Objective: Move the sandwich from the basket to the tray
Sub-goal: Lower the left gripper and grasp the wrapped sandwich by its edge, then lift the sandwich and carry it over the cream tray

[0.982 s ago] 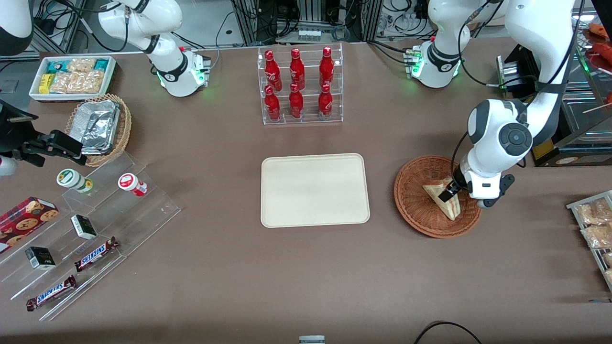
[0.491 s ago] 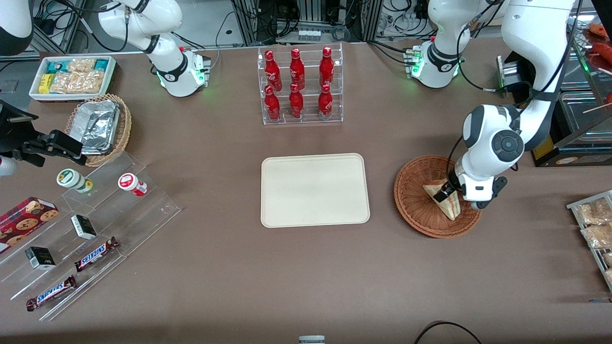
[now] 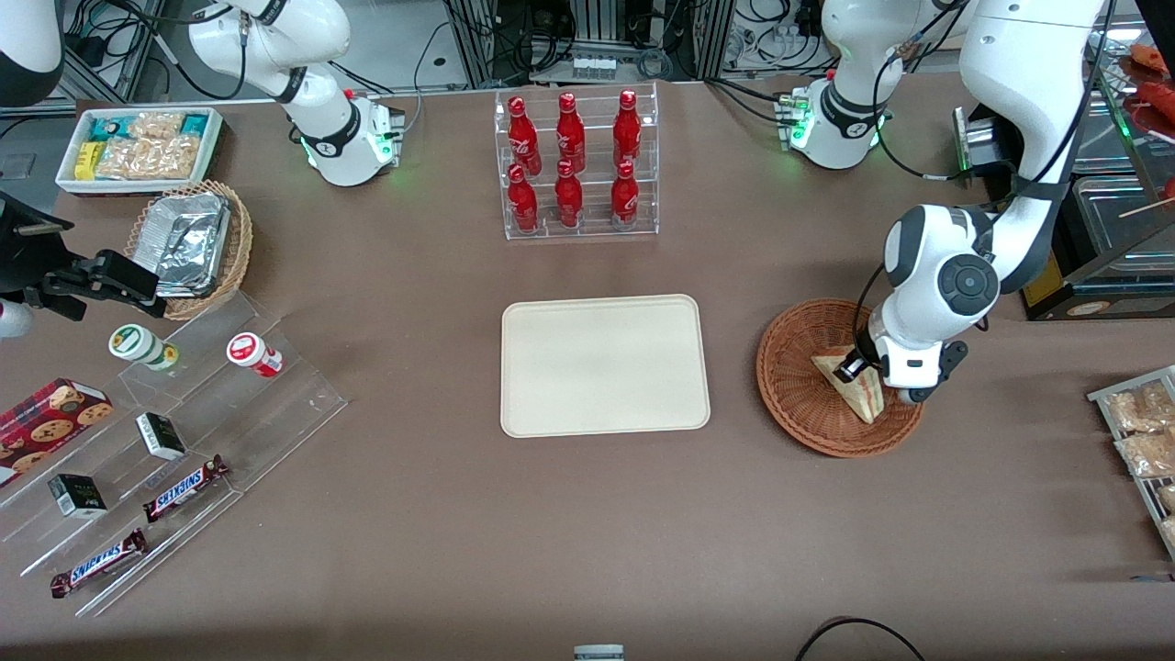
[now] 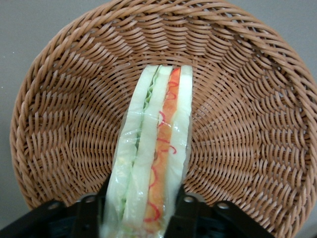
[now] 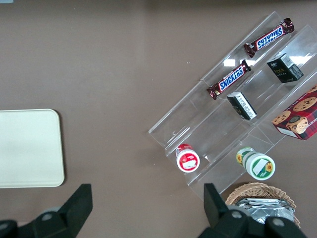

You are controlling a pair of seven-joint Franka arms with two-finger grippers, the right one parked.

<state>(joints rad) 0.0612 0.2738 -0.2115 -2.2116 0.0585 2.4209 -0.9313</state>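
The sandwich (image 3: 852,386) (image 4: 153,148), a clear-wrapped wedge showing red and green filling, lies in the reddish-brown wicker basket (image 3: 797,390) (image 4: 59,124) toward the working arm's end of the table. My left gripper (image 3: 856,367) (image 4: 143,201) reaches down into the basket. Its two black fingers (image 4: 182,203) press against the two bread faces of the wedge, so it is shut on the sandwich, which still rests on the weave. The cream-beige tray (image 3: 606,364) (image 5: 29,148) lies flat at mid-table beside the basket, with nothing on it.
A clear rack of red bottles (image 3: 574,165) stands farther from the front camera than the tray. Toward the parked arm's end are a stepped acrylic shelf with snacks (image 3: 165,431), a tan basket with foil containers (image 3: 188,243) and a white snack bin (image 3: 138,147). Bagged snacks (image 3: 1143,431) lie in a rack at the working arm's end of the table.
The left arm's wrist has shifted slightly toward the tray and down, with the gripper staying at the sandwich. The sandwich has not moved in the basket.
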